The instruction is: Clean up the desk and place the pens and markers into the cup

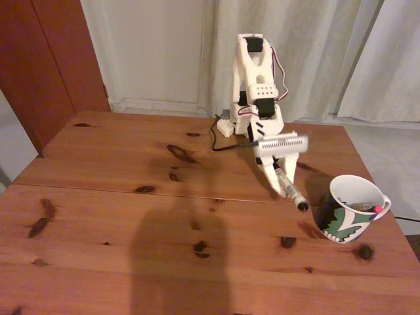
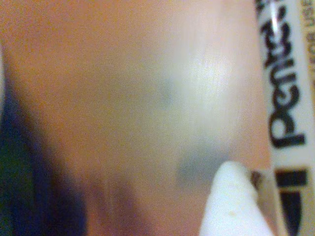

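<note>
Desk (image 1: 131, 216) | gripper (image 1: 283, 180) clamped on white marker (image 1: 293, 191) | beside cup (image 1: 351, 209)

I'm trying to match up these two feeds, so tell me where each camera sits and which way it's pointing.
Fixed view: stands off the desk's near edge, raised, looking across and down toward the curtains; shows the whole arm, the end effector holding the white marker, and the cup.
Wrist view: rides on the arm, looking down at blurred wood; shows one white fingertip.
Shared: the marker and the desk.

wrist view blurred, white marker (image 2: 288, 98) cut off top and bottom, pens in cup (image 1: 351, 209) mostly hidden
</note>
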Robot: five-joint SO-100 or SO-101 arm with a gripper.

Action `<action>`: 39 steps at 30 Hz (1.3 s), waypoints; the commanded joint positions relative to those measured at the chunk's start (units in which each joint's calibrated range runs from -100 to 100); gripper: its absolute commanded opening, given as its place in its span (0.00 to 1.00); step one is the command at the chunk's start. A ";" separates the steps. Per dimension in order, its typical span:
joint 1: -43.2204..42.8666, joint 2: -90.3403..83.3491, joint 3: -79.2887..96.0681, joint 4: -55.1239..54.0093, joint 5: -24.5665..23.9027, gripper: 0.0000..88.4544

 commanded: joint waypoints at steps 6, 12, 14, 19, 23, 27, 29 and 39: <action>1.74 -2.48 -4.53 -19.25 -4.89 0.01; 1.74 -2.39 -9.13 -22.78 -7.25 0.01; 1.82 -1.98 -11.20 -22.78 -7.46 0.01; 2.30 3.23 -18.33 -22.78 -7.46 0.01; 3.27 8.36 -24.55 -22.26 -7.46 0.01; 3.67 13.91 -30.05 -22.18 -7.30 0.01; 3.91 16.23 -31.94 -22.18 -7.14 0.01; 1.34 19.20 -31.31 -22.00 -6.83 0.01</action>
